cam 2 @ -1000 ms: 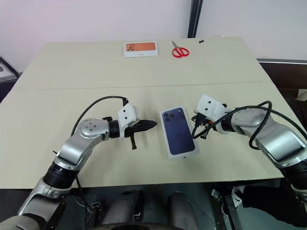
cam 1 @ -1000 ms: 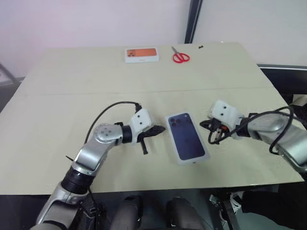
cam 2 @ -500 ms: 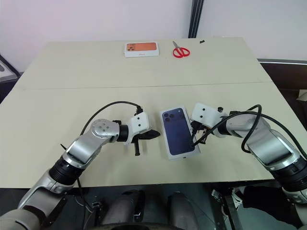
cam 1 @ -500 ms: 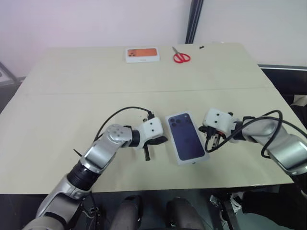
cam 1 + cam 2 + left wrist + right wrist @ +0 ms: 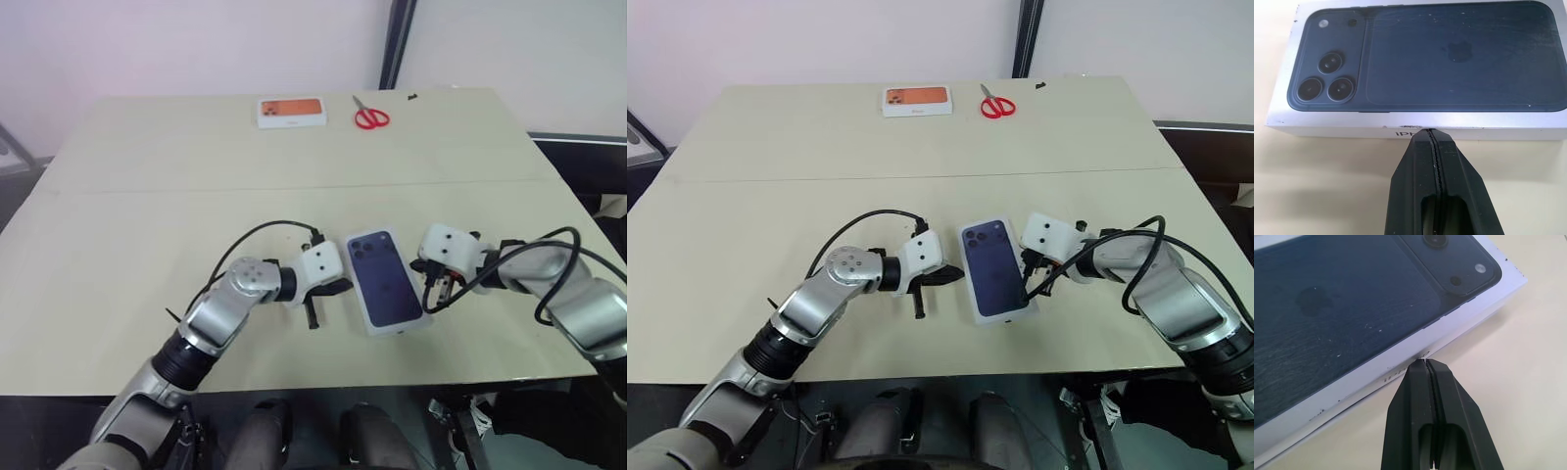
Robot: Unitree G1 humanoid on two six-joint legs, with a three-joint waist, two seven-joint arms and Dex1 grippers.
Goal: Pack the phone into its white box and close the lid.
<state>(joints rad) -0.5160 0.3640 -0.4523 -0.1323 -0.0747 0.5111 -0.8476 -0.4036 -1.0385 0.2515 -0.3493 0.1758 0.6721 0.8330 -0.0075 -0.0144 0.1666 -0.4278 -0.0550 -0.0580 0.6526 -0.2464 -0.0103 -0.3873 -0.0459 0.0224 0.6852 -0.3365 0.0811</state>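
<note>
On the desk (image 5: 147, 196) the lid (image 5: 389, 281), printed face up, covers the white box. Left gripper (image 5: 1431, 131) and right gripper (image 5: 1425, 362), one on each long side of the lid, press against its walls, jaws fully closed and empty.

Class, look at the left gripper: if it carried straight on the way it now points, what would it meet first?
The left gripper, shut, points at the long side wall of the lid, just below the printed phone. It would meet that white side first; it looks nearly touching already.
</note>
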